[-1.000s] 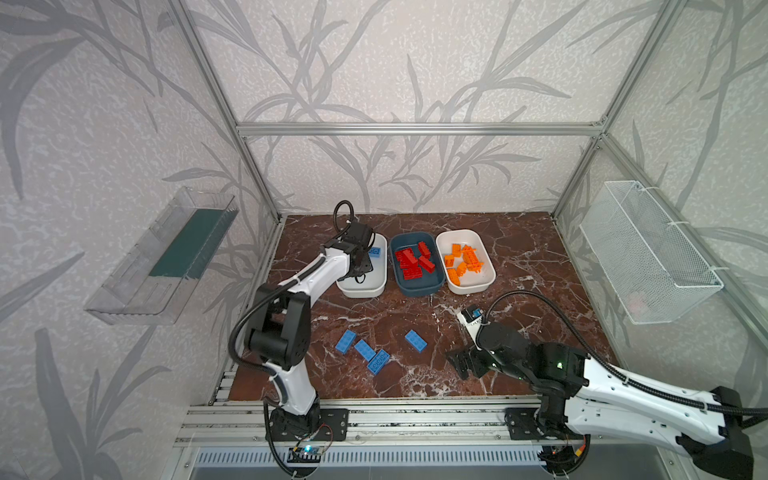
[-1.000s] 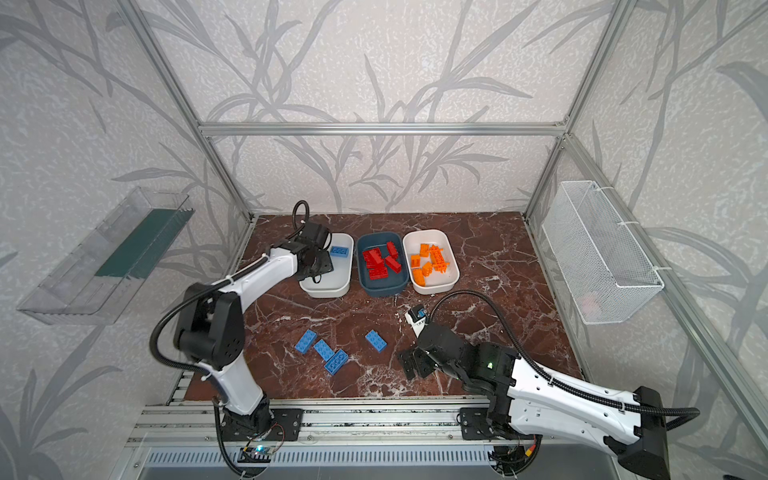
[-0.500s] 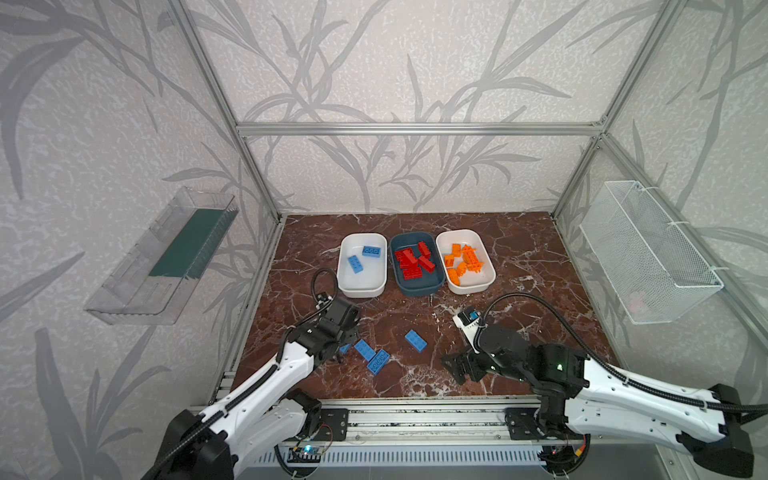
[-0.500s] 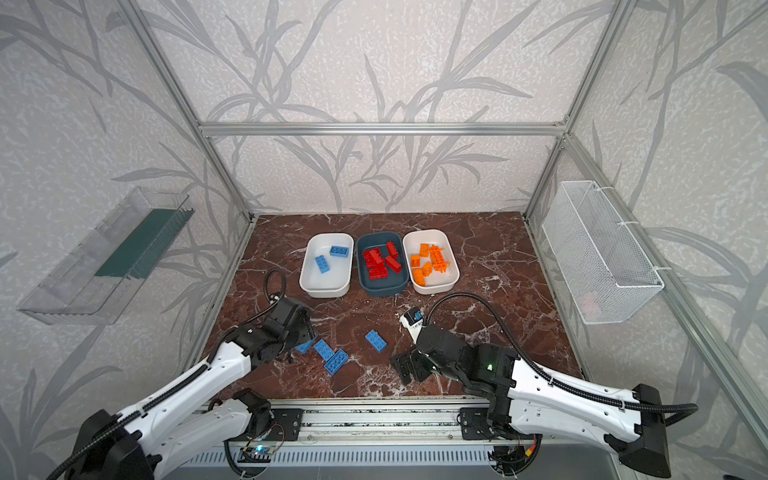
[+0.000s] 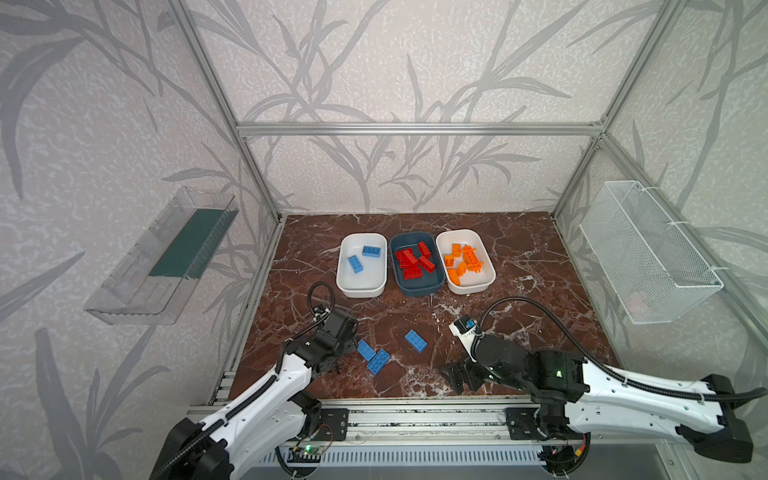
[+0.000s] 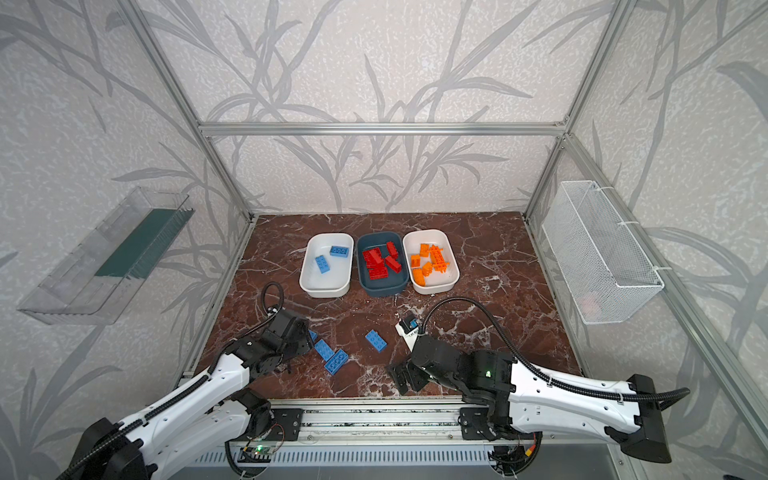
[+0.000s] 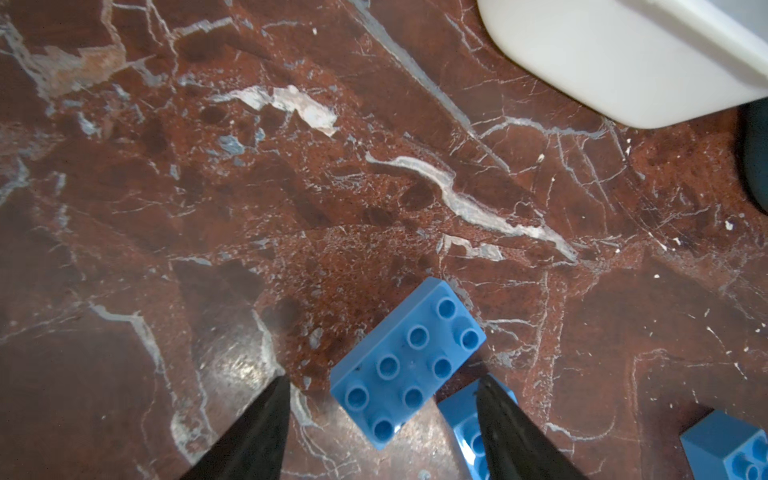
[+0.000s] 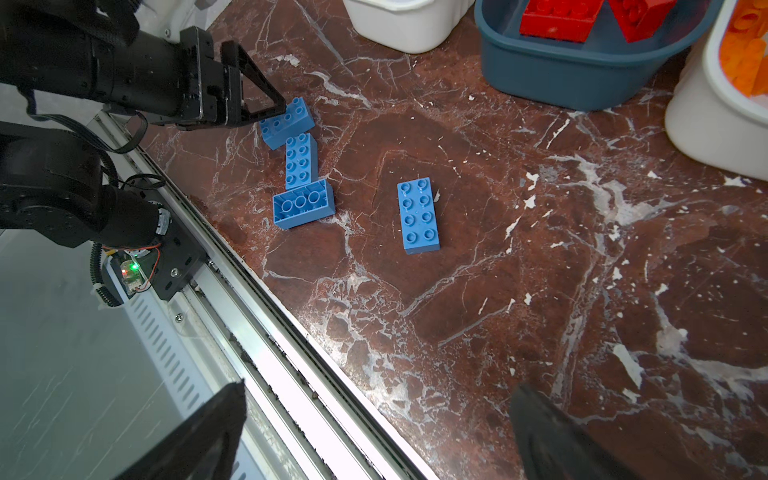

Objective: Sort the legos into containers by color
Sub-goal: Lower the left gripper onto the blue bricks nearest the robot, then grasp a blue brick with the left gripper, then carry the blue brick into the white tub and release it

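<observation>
Three containers stand in a row at the back: a white tub (image 5: 361, 286) with two blue legos (image 5: 371, 250), a teal tub (image 5: 415, 289) with red legos (image 5: 411, 262), and a white tub (image 5: 469, 286) with orange legos (image 5: 465, 262). Three blue legos cluster at front left (image 8: 301, 162) and one lies alone (image 5: 416, 340). My left gripper (image 7: 382, 380) is open low over the cluster, a studs-up blue lego (image 7: 407, 357) lying between its tips, ungripped. My right gripper (image 8: 378, 386) is open and empty above the table's front edge.
A white wire basket (image 5: 648, 257) hangs on the right wall and a clear shelf (image 5: 162, 262) on the left wall. An aluminium rail (image 5: 415, 415) runs along the front edge. Brown marble table (image 5: 519, 270) lies bare right of the tubs.
The left arm has swung from over the back left white tub down to the front blue cluster. That tub now shows two blue legos. The right arm has barely shifted.
</observation>
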You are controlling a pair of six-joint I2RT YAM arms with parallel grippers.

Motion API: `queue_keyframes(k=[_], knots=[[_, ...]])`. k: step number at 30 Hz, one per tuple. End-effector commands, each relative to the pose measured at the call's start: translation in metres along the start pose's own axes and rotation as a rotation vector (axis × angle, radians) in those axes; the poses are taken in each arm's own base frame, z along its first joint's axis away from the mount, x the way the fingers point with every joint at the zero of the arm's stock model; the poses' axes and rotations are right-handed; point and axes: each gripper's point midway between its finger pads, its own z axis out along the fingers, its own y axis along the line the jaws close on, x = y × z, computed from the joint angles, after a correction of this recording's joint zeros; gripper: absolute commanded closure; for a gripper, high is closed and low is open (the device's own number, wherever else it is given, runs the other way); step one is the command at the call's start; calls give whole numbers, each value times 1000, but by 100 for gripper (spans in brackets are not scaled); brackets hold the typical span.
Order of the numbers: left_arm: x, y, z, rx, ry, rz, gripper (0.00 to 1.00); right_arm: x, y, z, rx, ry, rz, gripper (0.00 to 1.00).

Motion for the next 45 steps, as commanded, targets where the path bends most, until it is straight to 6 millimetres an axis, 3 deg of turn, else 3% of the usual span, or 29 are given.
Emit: queue_keyframes(k=[1,5,20,25,27,30,34,39,45], knots=[[1,-7,6,30,2,6,29,-4,-1,-3,23,-7,11,1],[1,2,12,-37,-1,-4,29,-5,0,-1,25,-7,11,1],[11,-5,33,-112,104,65,30,0,-6,0,50,-5,13,1],[9,-6,32,-115,99,63,36,1,-10,-1,61,-11,14,1],[8,-7,30,-111,104,66,46,1,-10,0,64,-12,11,1],[4,-9,23,-102,99,58,63,2,-11,1,67,-11,8,1],[-8,-12,5,-77,57,44,74,2,-12,2,67,-16,7,1],[-34,-24,-27,-15,-23,33,75,0,-10,3,61,-27,4,1],[-81,-39,-55,10,-181,29,72,-2,-12,3,67,-46,-4,1]])
